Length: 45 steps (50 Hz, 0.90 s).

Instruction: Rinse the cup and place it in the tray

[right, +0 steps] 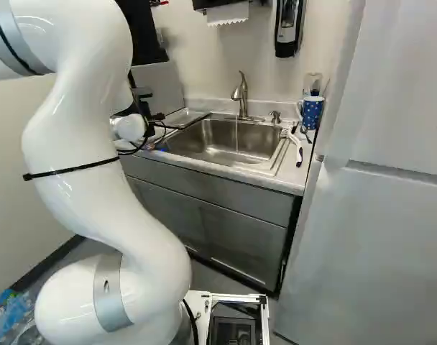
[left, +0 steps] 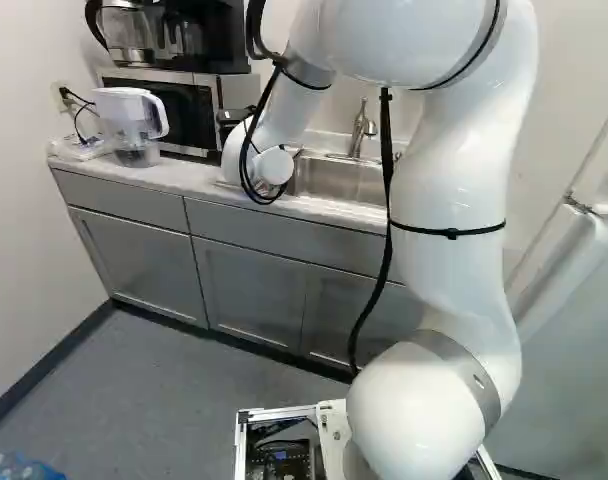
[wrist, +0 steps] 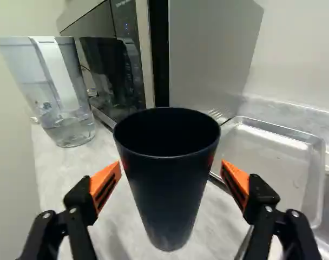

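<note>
Black cup (wrist: 167, 189) upright on counter (wrist: 53, 173), between the fingers (wrist: 106, 181). Fingers open, gap showing at right. Metal tray (wrist: 267, 157) right of cup.

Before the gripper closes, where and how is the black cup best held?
Probably by the upper wall of the cup, below its wide rim, from where the gripper faces it: it stands upright between the open fingers and narrows downward.

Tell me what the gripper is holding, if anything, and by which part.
Nothing is held: the black cup stands between the open fingers of the gripper, with a gap at the pad nearer the metal tray.
</note>
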Available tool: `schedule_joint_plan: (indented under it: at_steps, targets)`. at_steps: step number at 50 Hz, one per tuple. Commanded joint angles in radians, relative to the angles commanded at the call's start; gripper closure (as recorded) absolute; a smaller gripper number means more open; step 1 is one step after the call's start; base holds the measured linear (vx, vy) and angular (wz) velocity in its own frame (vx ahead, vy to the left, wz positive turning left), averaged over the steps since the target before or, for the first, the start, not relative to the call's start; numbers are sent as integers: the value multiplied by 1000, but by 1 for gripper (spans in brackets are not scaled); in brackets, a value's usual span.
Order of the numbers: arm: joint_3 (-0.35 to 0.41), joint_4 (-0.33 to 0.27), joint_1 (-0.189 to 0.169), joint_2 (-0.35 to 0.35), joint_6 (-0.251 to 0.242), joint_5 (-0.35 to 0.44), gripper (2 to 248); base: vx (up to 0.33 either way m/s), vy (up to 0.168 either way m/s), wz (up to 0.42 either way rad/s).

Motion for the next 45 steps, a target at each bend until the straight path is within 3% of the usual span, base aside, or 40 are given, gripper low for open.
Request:
schedule_joint_plan:
  at_steps: [3,4,8,9,14,15,45]
  targets:
    - [0,0,0,0,0,0,10,0,0,0]
    - [0,0,0,0,0,0,46,0,0,0]
    - [0,0,0,0,0,0,46,0,0,0]
    - [0,0,0,0,0,0,84,0,0,0]
    - [0,0,0,0,0,0,84,0,0,0]
    - [0,0,0,0,0,0,120,0,0,0]
    - [39,0,-55,83,0,0,124,0,0,0]
